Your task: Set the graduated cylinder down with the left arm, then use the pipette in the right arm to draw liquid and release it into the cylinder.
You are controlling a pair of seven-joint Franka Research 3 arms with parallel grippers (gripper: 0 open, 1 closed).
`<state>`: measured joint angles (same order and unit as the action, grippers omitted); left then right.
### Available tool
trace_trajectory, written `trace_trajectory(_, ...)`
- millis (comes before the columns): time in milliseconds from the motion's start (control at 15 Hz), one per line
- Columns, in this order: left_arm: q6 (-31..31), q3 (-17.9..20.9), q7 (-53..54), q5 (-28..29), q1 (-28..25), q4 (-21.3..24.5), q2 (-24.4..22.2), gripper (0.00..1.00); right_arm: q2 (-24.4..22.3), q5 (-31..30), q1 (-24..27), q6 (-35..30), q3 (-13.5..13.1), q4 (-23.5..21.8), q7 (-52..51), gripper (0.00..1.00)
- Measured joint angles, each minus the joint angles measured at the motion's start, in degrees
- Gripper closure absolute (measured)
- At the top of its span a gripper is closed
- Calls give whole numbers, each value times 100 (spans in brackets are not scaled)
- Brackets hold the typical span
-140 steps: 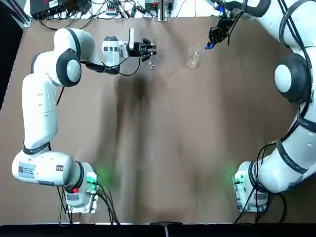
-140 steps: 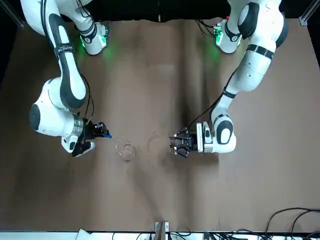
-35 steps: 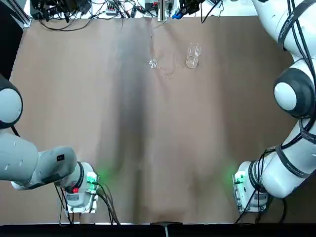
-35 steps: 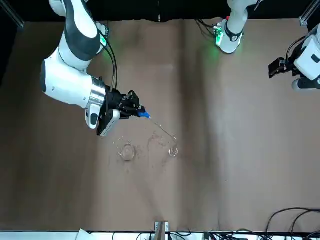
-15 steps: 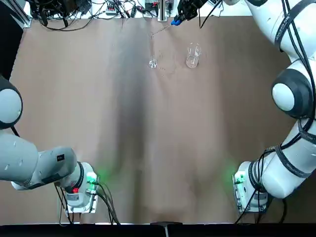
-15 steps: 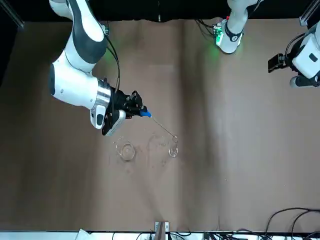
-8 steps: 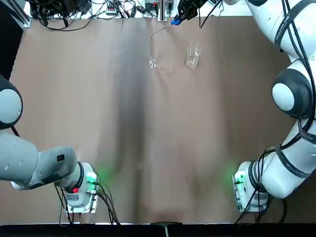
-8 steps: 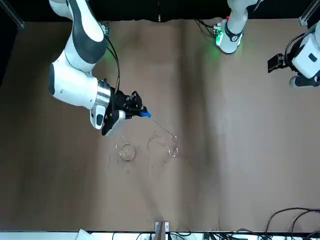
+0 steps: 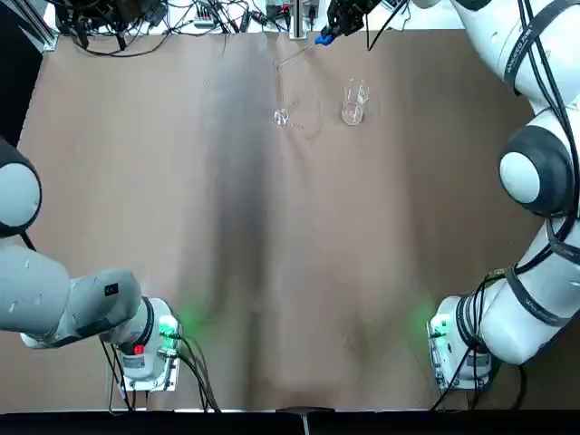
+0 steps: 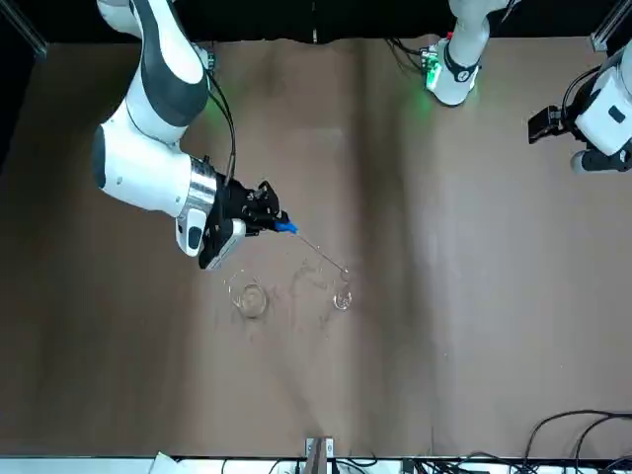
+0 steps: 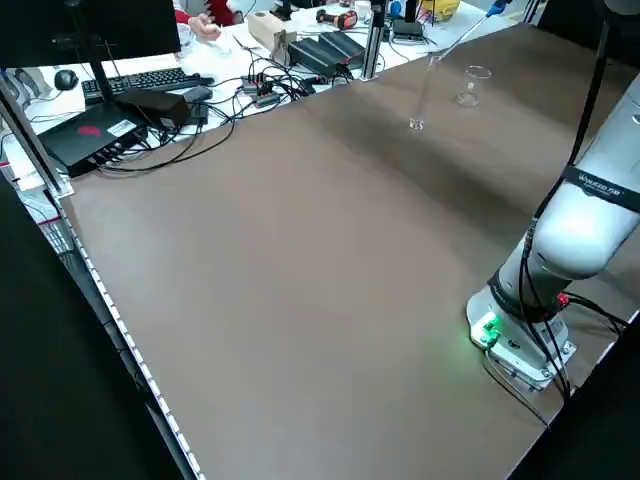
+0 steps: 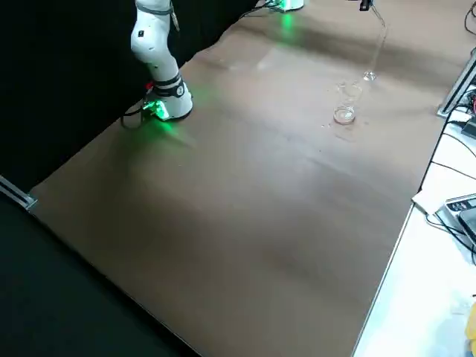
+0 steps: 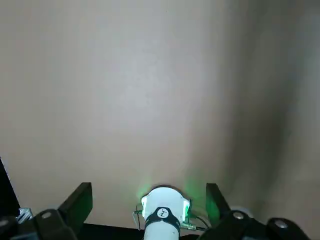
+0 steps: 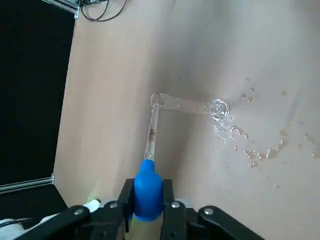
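The graduated cylinder [image 9: 278, 91] stands upright on the brown table, its round foot [image 10: 342, 299] to the left of the short beaker [image 9: 353, 102] in the top view. My right gripper [image 10: 259, 210] hovers high behind them, shut on the pipette [image 10: 286, 227] by its blue bulb [image 14: 148, 187]. The clear stem [image 14: 151, 130] slants down, and its tip meets the cylinder's mouth [image 14: 156, 97]. My left gripper [image 13: 148, 188] is open and holds nothing. It is raised far off at the robot's left side [image 10: 546, 125].
Water droplets [image 14: 252, 152] lie on the table around the cylinder's foot. Cables, a keyboard [image 11: 150, 80] and electronics sit on the white bench past the table's far edge. A metal post [image 9: 297, 20] stands at that edge near the pipette.
Since the earliest frames my left gripper let go of the cylinder and drew far back. My right gripper carried the pipette from the beaker to the cylinder's mouth. It barely shifted over the last second.
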<state>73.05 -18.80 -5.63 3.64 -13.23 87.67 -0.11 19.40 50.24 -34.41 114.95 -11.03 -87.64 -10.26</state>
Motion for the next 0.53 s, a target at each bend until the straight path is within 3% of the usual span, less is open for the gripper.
trace_trajectory(533, 9, 3, 4, 0, -5, 1, 19, 0, 0, -12, 4, 0, -8, 0, 0, 76)
